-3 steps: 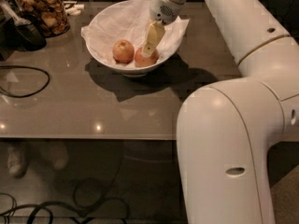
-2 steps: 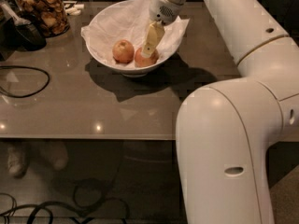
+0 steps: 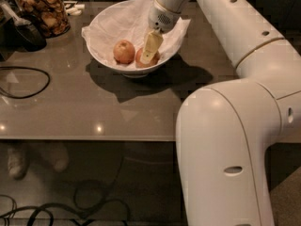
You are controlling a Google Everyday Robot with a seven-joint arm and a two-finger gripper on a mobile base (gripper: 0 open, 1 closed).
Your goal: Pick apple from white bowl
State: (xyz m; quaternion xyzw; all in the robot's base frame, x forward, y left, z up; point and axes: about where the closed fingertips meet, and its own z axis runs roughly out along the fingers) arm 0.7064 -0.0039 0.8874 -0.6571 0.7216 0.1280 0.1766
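Observation:
The white bowl (image 3: 104,52), lined with crumpled white paper (image 3: 117,22), stands at the back of the grey table. Two apples lie in it. The pinkish-red apple (image 3: 139,59) is on the right, partly hidden. The rounder yellow-orange apple (image 3: 123,51) lies just left of it. My gripper (image 3: 149,55) reaches down into the bowl from the right and sits right on the red apple, covering its middle. My white arm (image 3: 225,126) fills the right side of the view.
A glass jar of brown snacks (image 3: 43,8) and a black object (image 3: 29,34) stand at the back left. A black cable loop (image 3: 23,81) lies on the table's left. The table's front edge (image 3: 94,138) runs below; more cables lie on the floor.

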